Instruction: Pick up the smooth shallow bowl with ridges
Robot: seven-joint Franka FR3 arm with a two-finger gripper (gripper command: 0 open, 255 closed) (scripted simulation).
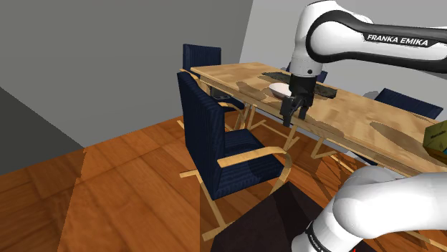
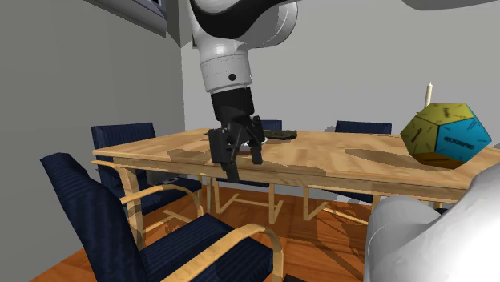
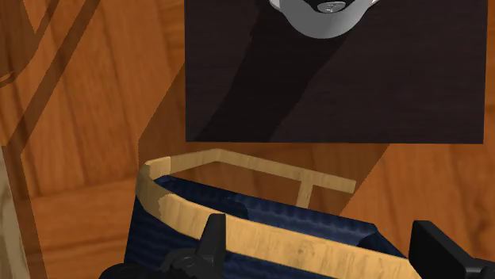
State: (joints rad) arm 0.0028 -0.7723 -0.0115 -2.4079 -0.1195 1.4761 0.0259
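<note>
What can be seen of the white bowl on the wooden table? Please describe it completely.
The bowl looks plain white, smooth, round and shallow; ridges cannot be made out. It sits upright on the light wooden table, near one long edge, close beside a dark flat object. In the shoulder view the black end effector covers the bowl's right part. Its fingers stand open and hang lower than the bowl, so the bowl is not held.

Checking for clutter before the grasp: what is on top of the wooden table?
A white bowl, a flat dark object and a multicoloured polyhedron sit on the table. The gripper covers part of the bowl.
</note>
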